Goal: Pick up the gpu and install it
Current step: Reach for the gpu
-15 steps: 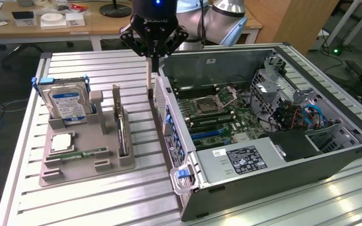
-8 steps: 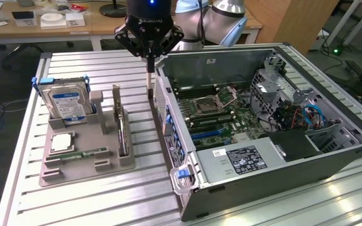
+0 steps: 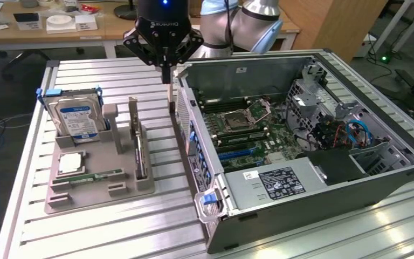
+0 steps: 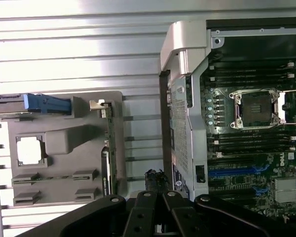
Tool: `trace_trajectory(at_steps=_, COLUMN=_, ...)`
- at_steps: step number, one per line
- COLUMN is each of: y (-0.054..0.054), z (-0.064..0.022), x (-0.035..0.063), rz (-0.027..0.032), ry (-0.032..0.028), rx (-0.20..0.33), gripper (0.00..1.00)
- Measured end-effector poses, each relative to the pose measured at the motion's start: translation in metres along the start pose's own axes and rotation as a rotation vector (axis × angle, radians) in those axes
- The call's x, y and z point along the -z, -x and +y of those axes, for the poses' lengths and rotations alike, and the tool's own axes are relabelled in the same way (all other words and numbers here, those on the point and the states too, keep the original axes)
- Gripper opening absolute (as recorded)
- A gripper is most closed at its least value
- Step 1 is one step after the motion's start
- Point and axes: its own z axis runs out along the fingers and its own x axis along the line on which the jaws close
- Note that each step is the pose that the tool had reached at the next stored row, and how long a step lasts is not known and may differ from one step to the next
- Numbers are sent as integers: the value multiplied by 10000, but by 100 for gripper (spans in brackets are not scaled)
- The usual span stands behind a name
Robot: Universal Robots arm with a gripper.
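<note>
- Exterior view: the arm's black hand (image 3: 166,78) hangs fingers-down over the strip of ribbed aluminium tabletop (image 3: 106,232) between the grey moulded parts tray (image 3: 95,202) and the rear panel of the open grey computer case (image 3: 336,186).
- Its fingers are pressed together with nothing between them. A thin pale strip just under the tips may be part of the case edge; I cannot tell.
- The gpu (image 3: 140,156), a thin, dark, flat circuit card, stands on its long edge in a slot along the tray's side nearest the case. It is apart from the hand.
- On the same tray, a boxy silver hard drive with a blue-white label (image 3: 77,121) stands upright at the far end, a square silver processor chip (image 3: 70,162) lies flat, and a short green memory stick (image 3: 95,176) lies beside it.
- The case lies on its side with the green motherboard (image 3: 243,124) exposed.
- Wrist view: the hand's closed dark fingertips (image 4: 155,180) sit over bare tabletop (image 4: 79,44), between the tray (image 4: 64,143) and the case's perforated rear wall (image 4: 182,128).
- The gpu (image 4: 109,148) shows edge-on along the tray rim nearest the hand, not touched by it.
- Inside the case, the motherboard (image 4: 251,163) shows its silver-framed processor socket (image 4: 256,108).
</note>
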Motion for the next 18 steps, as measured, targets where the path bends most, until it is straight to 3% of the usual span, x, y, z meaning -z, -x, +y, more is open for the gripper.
trace_trajectory(at_steps=18, y=-252, z=-19, x=7, rz=0, ry=-1, rx=0, gripper=11)
